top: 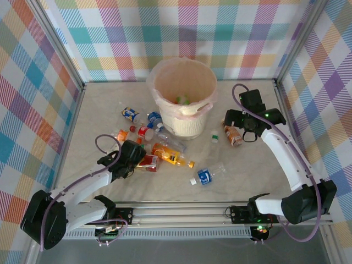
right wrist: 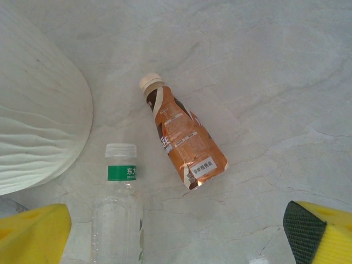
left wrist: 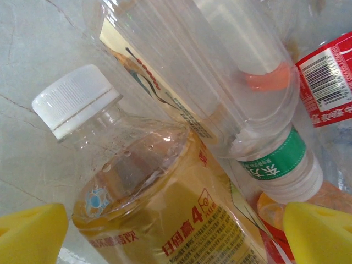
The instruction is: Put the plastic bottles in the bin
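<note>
The bin (top: pixel 190 125) stands at the back centre with a couple of green-labelled bottles inside. Several plastic bottles lie in front of it to the left. My left gripper (top: pixel 133 159) is open and low over an amber bottle (left wrist: pixel 165 209) with a white cap, which lies between its yellow fingers (left wrist: pixel 30 234). A clear green-labelled bottle (left wrist: pixel 275 165) lies just beyond it. Right of the bin, my right gripper (top: pixel 234 124) hangs open above a brown bottle (right wrist: pixel 184 137) and a clear green-labelled bottle (right wrist: pixel 121 209), with nothing between its fingers (right wrist: pixel 33 234).
A blue-labelled bottle (top: pixel 208 175) with a white cap (top: pixel 193 181) lies near the front centre. Another blue bottle (top: pixel 130 114) lies at the back left. The bin wall (right wrist: pixel 33 126) is close on the right gripper's left. Checked walls enclose the table.
</note>
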Available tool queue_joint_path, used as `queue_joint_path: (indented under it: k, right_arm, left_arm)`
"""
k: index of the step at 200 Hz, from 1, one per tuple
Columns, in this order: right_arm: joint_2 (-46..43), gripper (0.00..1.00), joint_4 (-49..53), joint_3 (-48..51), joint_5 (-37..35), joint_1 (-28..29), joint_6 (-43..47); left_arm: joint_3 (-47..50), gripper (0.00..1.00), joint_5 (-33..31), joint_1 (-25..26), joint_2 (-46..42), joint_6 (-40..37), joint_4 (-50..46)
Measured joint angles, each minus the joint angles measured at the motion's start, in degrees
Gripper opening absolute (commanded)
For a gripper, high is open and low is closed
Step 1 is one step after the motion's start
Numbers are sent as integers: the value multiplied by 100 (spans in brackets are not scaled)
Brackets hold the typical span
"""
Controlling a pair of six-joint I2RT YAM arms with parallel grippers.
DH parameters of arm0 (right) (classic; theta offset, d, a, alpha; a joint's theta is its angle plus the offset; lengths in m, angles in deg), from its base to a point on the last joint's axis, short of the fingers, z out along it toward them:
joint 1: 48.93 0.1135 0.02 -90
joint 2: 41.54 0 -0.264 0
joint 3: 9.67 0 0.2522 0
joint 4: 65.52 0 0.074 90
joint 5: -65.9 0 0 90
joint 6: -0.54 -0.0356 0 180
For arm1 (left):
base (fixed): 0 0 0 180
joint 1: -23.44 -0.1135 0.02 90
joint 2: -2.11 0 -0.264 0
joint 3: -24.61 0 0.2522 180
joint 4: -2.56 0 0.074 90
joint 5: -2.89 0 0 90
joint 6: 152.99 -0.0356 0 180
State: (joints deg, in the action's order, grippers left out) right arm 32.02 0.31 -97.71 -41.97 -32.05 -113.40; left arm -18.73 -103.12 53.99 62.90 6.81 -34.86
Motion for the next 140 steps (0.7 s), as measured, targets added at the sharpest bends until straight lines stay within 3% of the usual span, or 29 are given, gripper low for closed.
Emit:
queue_joint_path:
  k: [63,140]
  right_arm:
    - [0,100,-17,90,15,0,-105]
    - [0,100,-17,101,13,-4,-243]
  left_arm:
    - [28,100,57,0,227,90,52]
    - [236,93,57,0,55,273,138]
